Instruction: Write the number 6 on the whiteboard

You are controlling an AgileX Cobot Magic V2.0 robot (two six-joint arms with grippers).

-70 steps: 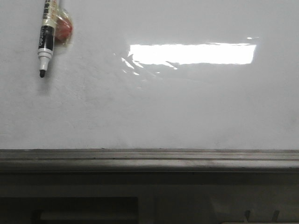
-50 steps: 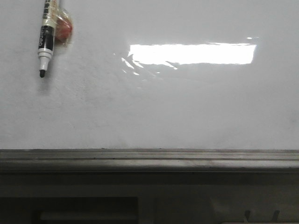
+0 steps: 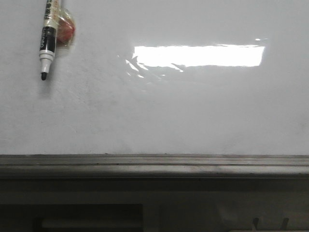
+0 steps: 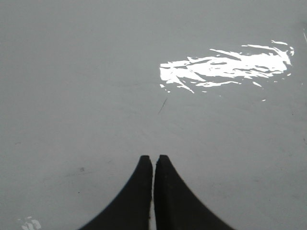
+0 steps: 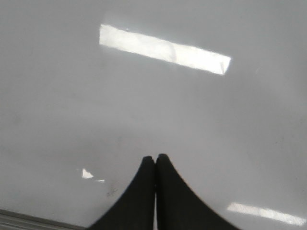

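We look down both wrist cameras and the whiteboard (image 4: 96,72) fills the background beyond each gripper. Our left gripper (image 4: 153,160) has its fingertips pressed almost together, only a hairline slit between them, nothing held. Our right gripper (image 5: 155,158) is the same — tips touching, nothing between them. From the front, the whiteboard (image 3: 193,111) spreads glossy and white, a bright rectangular reflection (image 3: 198,55) across its upper middle, a grey-brown ledge (image 3: 154,164) along its lower edge. At the board's upper left a marker (image 3: 47,38) lies uncapped, tip pointing down, beside a small red object (image 3: 66,31) — neither gripper appears in that front view.
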